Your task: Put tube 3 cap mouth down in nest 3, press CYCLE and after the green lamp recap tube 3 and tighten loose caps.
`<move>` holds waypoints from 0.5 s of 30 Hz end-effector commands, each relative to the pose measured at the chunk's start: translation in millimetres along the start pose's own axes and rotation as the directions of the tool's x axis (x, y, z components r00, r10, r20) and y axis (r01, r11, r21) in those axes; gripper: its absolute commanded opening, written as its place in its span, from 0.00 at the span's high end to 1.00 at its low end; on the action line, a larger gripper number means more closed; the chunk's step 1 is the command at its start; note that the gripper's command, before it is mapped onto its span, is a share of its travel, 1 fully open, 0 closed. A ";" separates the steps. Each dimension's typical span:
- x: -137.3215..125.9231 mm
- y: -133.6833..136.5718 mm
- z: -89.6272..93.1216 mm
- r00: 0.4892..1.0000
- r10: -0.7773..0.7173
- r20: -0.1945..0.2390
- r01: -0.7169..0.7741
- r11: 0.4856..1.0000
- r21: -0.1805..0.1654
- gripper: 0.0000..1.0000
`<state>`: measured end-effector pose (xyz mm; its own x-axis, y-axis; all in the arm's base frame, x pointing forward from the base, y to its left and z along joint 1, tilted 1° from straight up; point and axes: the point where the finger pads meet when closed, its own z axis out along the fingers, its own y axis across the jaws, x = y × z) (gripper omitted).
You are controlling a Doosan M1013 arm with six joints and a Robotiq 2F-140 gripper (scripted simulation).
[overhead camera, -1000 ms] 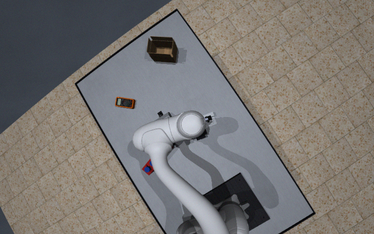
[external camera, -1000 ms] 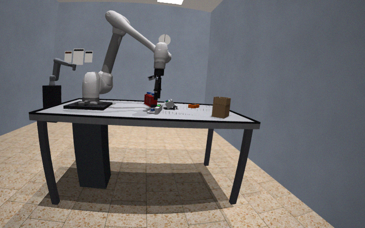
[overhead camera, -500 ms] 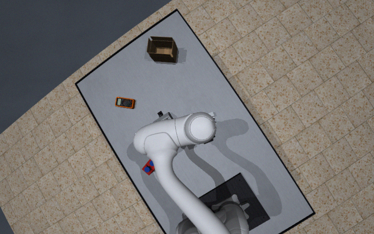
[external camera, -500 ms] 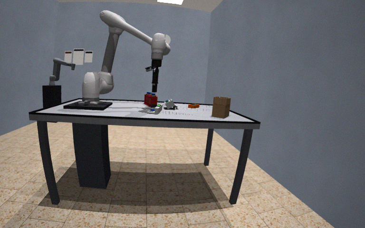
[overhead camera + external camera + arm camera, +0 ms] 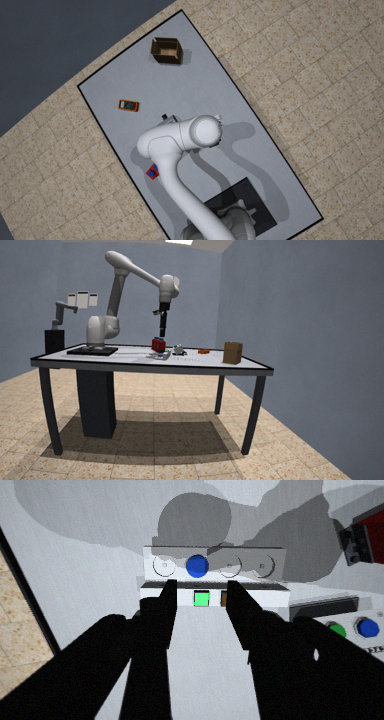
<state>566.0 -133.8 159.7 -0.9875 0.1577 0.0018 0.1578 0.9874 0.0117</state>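
Note:
In the wrist view the white cap tray (image 5: 215, 577) lies ahead with its row of nests. A blue cap (image 5: 197, 566) sits in the second nest from the left in this view; the other nests look empty. The green lamp (image 5: 201, 598) is lit, and the amber lamp (image 5: 224, 598) beside it is dark and half hidden by a finger. My gripper (image 5: 201, 594) hangs above the tray, its fingers narrowed but apart, with nothing between them. The red decapping station (image 5: 367, 535) is at the top right. The key housing shows the green key (image 5: 338, 630) and the blue key (image 5: 368, 627).
A cardboard box (image 5: 166, 50) stands at the far end of the table and an orange multimeter (image 5: 128, 105) lies near the left edge. The arm hides the tray from above; the red station (image 5: 152, 171) peeks out beside it. A second small arm (image 5: 60, 315) stands behind the table.

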 end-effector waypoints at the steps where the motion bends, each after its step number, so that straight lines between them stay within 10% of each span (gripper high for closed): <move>1: 1.8 -0.6 11.5 1.000 -0.002 -0.003 0.002 1.000 -0.001 0.64; 15: 2.1 0.5 71.4 1.000 -0.002 -0.003 0.002 1.000 -0.003 0.64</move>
<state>562.1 -132.9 102.5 -0.9874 0.1581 0.0090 0.1582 0.9873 0.0119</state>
